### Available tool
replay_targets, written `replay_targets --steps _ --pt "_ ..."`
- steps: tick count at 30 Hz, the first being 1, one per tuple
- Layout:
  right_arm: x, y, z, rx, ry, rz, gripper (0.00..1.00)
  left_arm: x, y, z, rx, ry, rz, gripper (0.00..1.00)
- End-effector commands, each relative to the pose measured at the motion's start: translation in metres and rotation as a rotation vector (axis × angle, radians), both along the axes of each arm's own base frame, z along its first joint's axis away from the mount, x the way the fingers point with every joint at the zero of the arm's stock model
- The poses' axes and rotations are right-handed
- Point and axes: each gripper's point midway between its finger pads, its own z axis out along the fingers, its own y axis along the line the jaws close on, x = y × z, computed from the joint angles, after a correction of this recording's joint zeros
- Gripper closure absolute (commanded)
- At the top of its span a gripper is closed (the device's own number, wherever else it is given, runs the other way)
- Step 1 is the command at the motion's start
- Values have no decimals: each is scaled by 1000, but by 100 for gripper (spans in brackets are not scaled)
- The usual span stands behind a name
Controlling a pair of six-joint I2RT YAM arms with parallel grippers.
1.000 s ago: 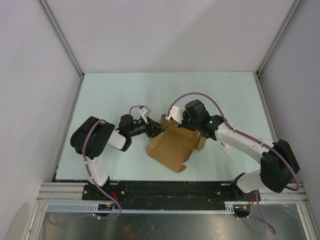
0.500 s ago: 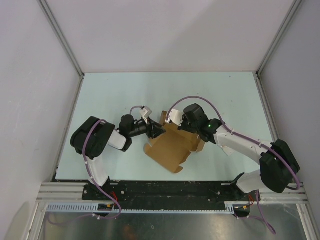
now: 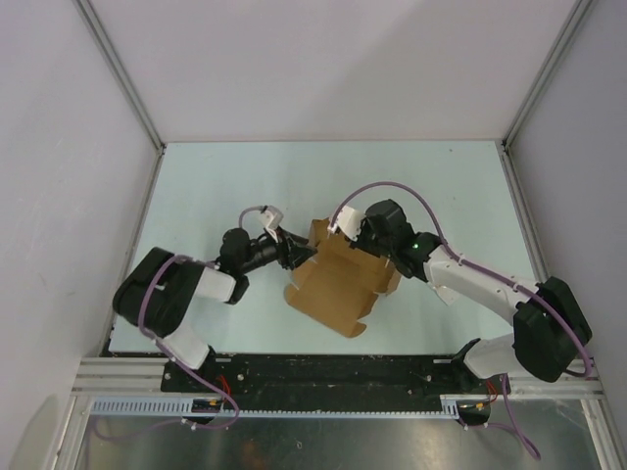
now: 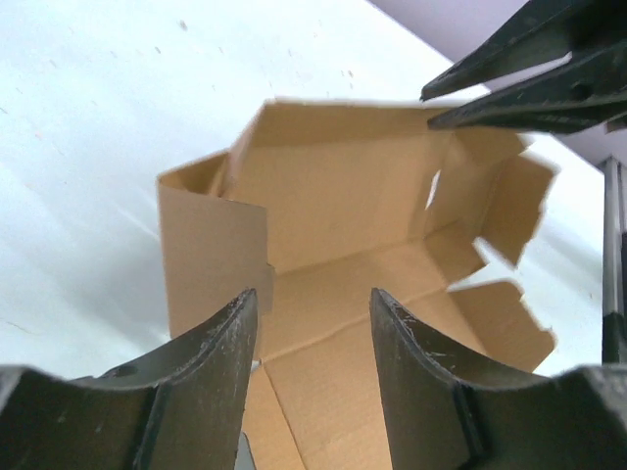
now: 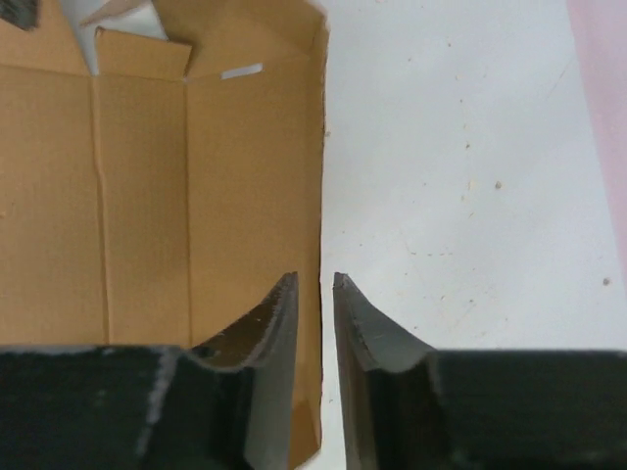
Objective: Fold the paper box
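Top external: half-folded paper box (image 3: 338,284)

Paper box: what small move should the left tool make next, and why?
Probably ease the left tool back, away from the upright flap of the paper box just ahead. The left tool is open and grips nothing, while the right tool straddles a side wall's edge.

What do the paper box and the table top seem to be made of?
The paper box looks like plain brown cardboard, matte, with pressed fold lines and die-cut tabs. The table looks like a smooth pale sheet, perhaps laminate or painted board; the pictures leave this open.
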Motion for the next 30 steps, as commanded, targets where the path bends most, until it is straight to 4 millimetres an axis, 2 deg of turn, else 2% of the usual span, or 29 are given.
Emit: replay_targets --steps 1,2,3,5,6,7,9,10,11,12,13,14,16,17,18,19,20,21,22,25,29,30 --pt "15 0 26 178 -18 -48 69 0 13 32 -43 -17 66 45" --pt "16 1 28 205 -12 -43 56 0 14 43 -45 -45 71 45" --pt "18 4 33 242 -9 -18 53 -1 17 39 -17 -33 79 45" --pt "31 -7 41 304 -16 -66 42 0 20 50 -7 -62 97 44" --pt "38 -7 50 353 -28 -64 39 0 22 46 12 -52 103 44" --pt "53 -18 55 405 -36 -122 37 2 23 47 17 -51 110 44" --pt "66 -22 62 447 -26 -121 35 3 22 47 25 -41 108 44" --pt "78 -23 77 472 -36 -113 34 5 22 45 30 -31 112 43" --pt "88 -33 53 441 60 -140 32 9 23 47 31 -28 120 43" --pt "87 -26 50 458 134 -72 32 10 23 41 41 -1 121 43" --pt "107 -23 75 480 126 -42 32 11 23 41 41 6 122 42" --pt "114 -32 37 443 268 -73 33 13 24 42 41 8 122 42" --pt "125 -27 28 468 370 -16 34 13 25 43 47 10 125 42" --pt "134 -28 40 468 391 12 32 14 27 42 58 9 133 42" --pt "145 -31 11 486 491 19 30 15 29 42 62 8 138 41" --pt "152 -33 5 491 524 17 29 15 29 45 61 3 140 41" --pt "162 -33 13 506 543 31 29 15 30 45 66 6 142 41" --pt "168 -38 -9 514 596 12 29 16 31 45 68 4 147 41" --pt "171 -37 -14 527 613 11 28 17 32 45 70 3 151 41" --pt "165 -30 -26 548 675 41 23 19 34 41 79 14 161 40" --pt "154 -28 -36 567 703 53 24 22 35 39 89 24 175 39" --pt "146 -29 -47 567 733 42 24 22 36 38 91 26 178 38"
